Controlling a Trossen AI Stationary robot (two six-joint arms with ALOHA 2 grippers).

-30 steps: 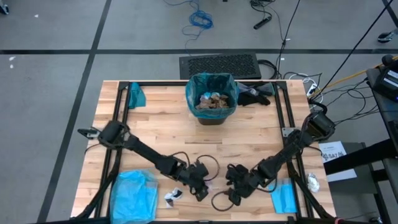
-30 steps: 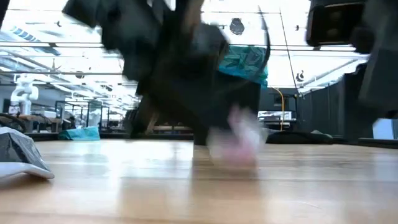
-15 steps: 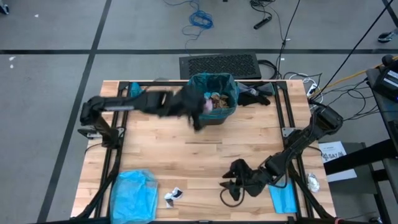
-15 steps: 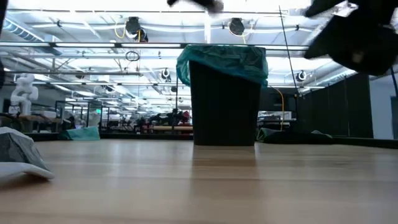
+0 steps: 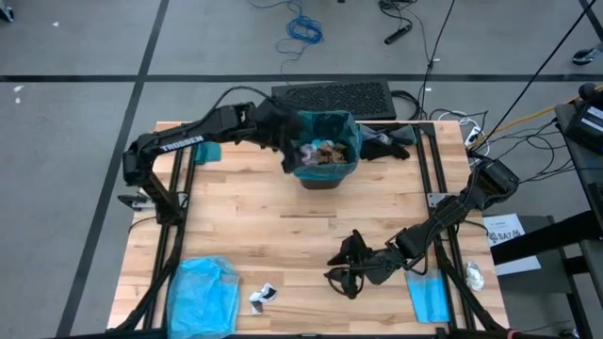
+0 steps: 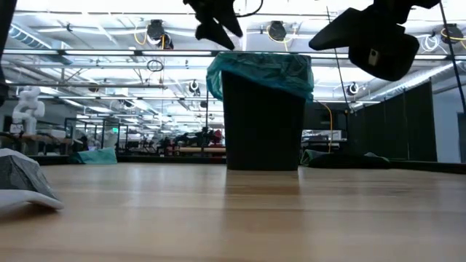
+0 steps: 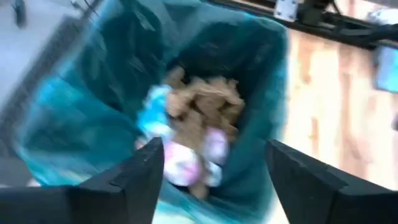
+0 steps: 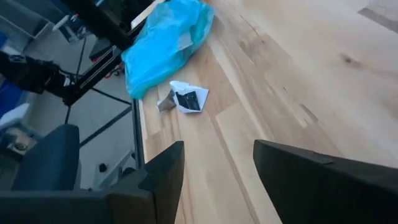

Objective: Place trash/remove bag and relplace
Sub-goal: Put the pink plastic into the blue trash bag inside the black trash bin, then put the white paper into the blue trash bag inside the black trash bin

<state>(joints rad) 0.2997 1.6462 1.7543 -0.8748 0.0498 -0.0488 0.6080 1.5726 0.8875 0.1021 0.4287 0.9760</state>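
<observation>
left gripper (image 5: 283,141) open above bag (image 5: 350,132) rim, right gripper (image 5: 341,275) open mid-table

Two dark arms; left arm (image 5: 179,146) bears white "TROSSEN" lettering.

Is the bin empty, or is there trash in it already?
Not empty. The lined bin stands upright and holds trash: brown, pink and pale blue scraps. The left gripper hovers open above.

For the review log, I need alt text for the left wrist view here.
Looking down into the bin, lined with a teal bag and holding brown, pink, white and pale blue trash. The left pincer hangs open above it, holding nothing, with wooden table showing beside the bin.
</observation>
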